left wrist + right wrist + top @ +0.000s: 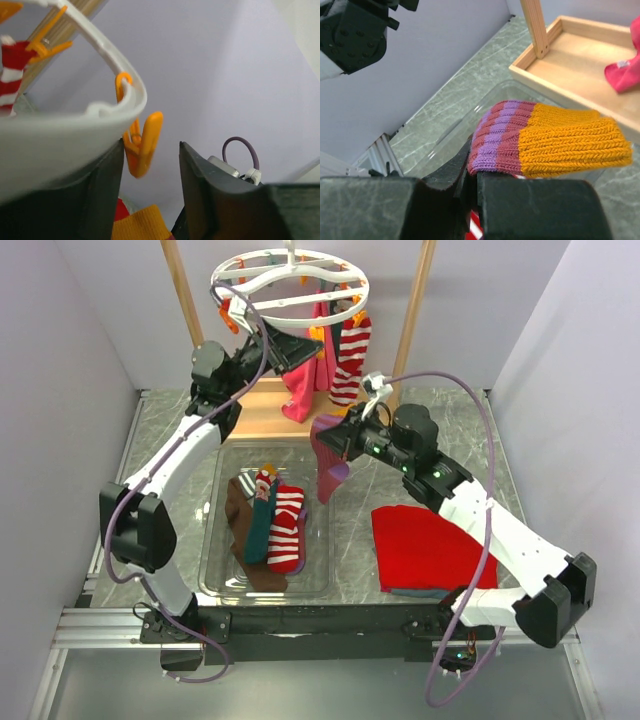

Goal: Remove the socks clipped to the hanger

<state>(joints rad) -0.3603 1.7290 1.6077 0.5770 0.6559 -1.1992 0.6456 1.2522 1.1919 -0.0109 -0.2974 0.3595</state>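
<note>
Right gripper (470, 172): clamped tight on the purple-striped sock (545, 142), orange cuff, above the clear bin (213, 540)!
Left gripper (150, 150): jaws spread either side of an orange clip (142, 145) on the white hanger (290, 285).
Red-and-white sock (350, 360): hanging from the hanger.

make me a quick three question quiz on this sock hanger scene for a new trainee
1. True or false: the right gripper is shut on the purple-and-maroon striped knit sock with an orange cuff.
2. The open left gripper has its fingers either side of: A) an orange plastic clip on the white round plastic hanger; B) a folded red cloth; C) a wooden post.
3. Fill in: the brown sock, dark teal sock and red-and-white striped sock lie in the ____.

Key: 1 true; 2 A; 3 clear plastic bin.
</note>
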